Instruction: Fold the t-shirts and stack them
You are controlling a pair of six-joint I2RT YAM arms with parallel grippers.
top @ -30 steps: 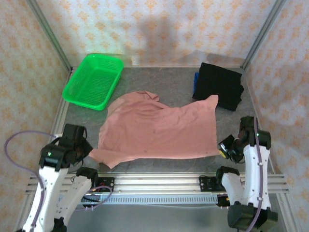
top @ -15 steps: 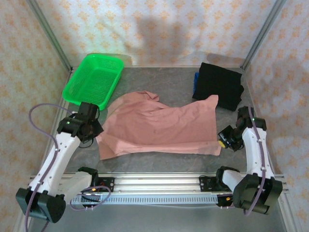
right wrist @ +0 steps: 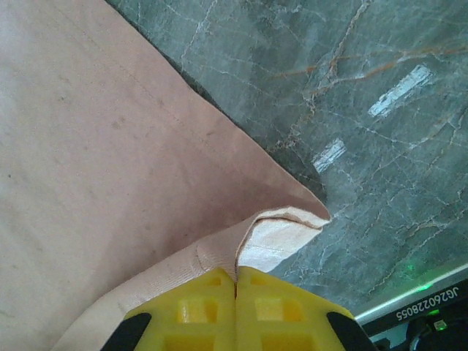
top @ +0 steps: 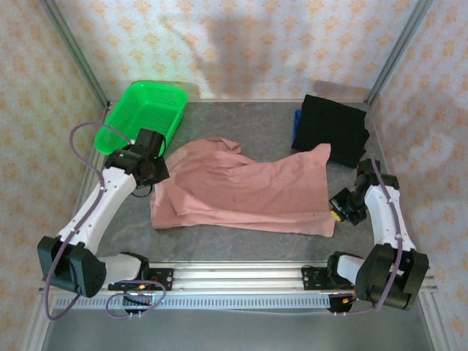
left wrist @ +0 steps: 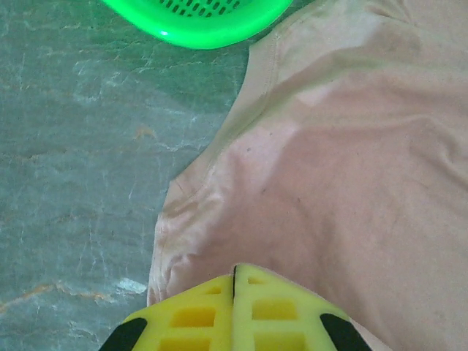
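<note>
On my remote feed, a bright green mesh basket (top: 142,121) sits in the far-left corner of the grey marble-patterned table (top: 241,121), seen from the top camera. Just beside the basket's near edge, my left gripper (top: 155,170) reaches in from the left, its yellow fingers (left wrist: 197,314) pressed flat together in the left wrist view and closed on the left side of the dusty-pink t-shirt (top: 241,190). There the cloth bunches up toward the fingertips, a sleeve seam curves away toward the basket's rim (left wrist: 212,29), and bare stone lies to its left.

The pink shirt lies across the middle of the table, rumpled at its far-left part and smoother toward the right, its near hem running roughly along the table's near edge but well back from it. Its print is not visible from here.

At the shirt's near-right corner, my right gripper (top: 338,213) is clamped on the hem: the right wrist view shows the yellow fingers (right wrist: 281,314) shut together with a doubled fold of pink cloth (right wrist: 110,146) pinched between them and lifted off the stone.

In the far-right corner, a folded black t-shirt (top: 333,130) rests flat, its near edge touching the pink shirt's far-right tip. A sliver of something blue (top: 297,124) shows along its left edge.
</note>
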